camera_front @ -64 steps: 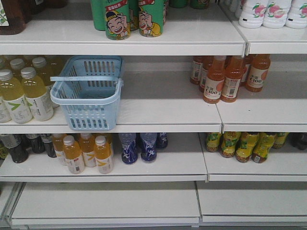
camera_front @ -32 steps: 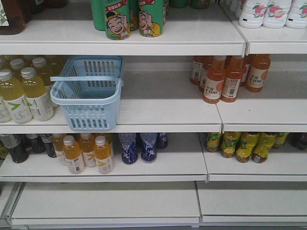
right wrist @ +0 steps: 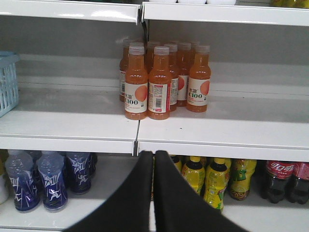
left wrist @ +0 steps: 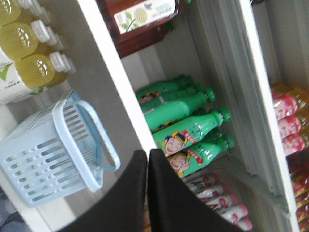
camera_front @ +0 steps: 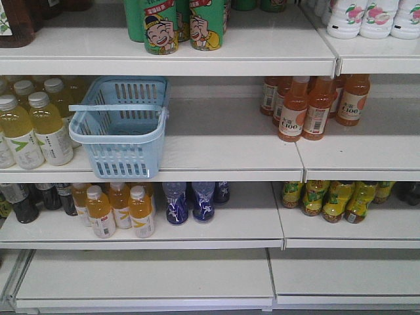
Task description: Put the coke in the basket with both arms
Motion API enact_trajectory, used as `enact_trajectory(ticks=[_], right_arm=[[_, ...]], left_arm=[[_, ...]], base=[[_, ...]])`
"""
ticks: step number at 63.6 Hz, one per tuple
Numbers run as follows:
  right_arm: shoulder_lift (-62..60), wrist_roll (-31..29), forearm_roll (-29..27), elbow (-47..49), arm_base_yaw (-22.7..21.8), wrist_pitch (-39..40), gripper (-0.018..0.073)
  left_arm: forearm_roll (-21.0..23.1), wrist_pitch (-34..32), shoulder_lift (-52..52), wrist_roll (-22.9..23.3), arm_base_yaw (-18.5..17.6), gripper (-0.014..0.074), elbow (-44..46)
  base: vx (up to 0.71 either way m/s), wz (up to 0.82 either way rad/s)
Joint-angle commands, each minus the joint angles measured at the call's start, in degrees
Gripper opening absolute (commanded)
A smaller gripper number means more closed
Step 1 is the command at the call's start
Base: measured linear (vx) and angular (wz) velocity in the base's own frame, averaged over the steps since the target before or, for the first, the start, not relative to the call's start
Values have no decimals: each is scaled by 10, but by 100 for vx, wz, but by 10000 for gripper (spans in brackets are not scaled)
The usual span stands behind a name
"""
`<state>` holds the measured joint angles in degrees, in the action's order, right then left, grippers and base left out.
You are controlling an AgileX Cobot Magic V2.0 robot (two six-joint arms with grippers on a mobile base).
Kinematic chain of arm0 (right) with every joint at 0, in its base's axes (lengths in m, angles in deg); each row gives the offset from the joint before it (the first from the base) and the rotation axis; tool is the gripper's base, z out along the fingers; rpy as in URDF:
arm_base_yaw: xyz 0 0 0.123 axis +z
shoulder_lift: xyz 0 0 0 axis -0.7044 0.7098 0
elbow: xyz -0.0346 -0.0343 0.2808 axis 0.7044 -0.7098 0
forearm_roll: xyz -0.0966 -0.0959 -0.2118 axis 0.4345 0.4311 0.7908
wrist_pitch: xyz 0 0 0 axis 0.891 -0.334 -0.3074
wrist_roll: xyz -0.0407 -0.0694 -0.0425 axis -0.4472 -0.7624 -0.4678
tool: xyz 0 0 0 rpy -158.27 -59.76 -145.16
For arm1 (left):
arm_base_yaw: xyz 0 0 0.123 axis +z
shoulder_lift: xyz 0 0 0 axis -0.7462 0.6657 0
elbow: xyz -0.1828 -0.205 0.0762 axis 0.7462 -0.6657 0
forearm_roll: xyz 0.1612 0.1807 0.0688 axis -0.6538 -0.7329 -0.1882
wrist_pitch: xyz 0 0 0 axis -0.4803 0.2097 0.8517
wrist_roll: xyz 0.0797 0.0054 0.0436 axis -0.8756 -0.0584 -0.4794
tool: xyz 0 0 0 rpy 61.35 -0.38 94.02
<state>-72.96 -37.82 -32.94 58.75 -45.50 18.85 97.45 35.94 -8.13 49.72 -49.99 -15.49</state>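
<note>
The left gripper [left wrist: 147, 153] and the right gripper [right wrist: 153, 155] are each pressing their two black fingers flat together.

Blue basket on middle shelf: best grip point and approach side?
Probably the basket by its front rim, from the front: it sits at the shelf edge, pale bottles crowd its left, and the shelf above limits top-down access to the strap handle.

the orange bottles [right wrist: 136, 82] carry white labels that read "c100".
</note>
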Motion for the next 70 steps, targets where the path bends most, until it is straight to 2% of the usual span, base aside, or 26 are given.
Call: enact_trajectory(ticks=[1,8,13,18,29,32,36,44,55,60,65,70], right_arm=[[-11,-3,4,-6,-3,42,-5],[-11,-3,4,-6,-3,42,-5],[-11,-3,4,-6,-3,42,-5],[-11,-3,4,-6,-3,42,-5],[-11,-3,4,-6,-3,42,-5],[-11,-3,4,-6,-3,42,-5],[-11,-3,4,-6,-3,42,-5],[-11,-3,4,-6,-3,42,-5],[-11,-3,4,-6,-3,42,-5],[-11,-3,4,-6,-3,42,-5],[-11,-3,4,-6,-3,42,-5],[-11,-3,4,-6,-3,42,-5]], left_arm=[[9,-44,-11,31,-2,-6,6],[-2,-41,-11,130,-2,-6,45],[-34,-51,-10,140,-2,-6,95],[-104,-65,-2,122,-2,-4,149],[-300,-70,59,123,-2,20,249],[-335,-76,86,128,-2,39,261],[-357,-103,124,145,-2,75,270],[-397,-173,219,208,-2,202,269],[-478,-279,386,341,-2,384,269],[-497,-326,456,393,-2,423,269],[-497,-383,542,432,-2,435,269],[-497,-441,617,435,-2,434,270]], base=[[0,0],[0,0],[0,0],[0,0],[0,0],[0,0],[0,0],[0,0],[0,0],[0,0],[0,0],[0,0]])
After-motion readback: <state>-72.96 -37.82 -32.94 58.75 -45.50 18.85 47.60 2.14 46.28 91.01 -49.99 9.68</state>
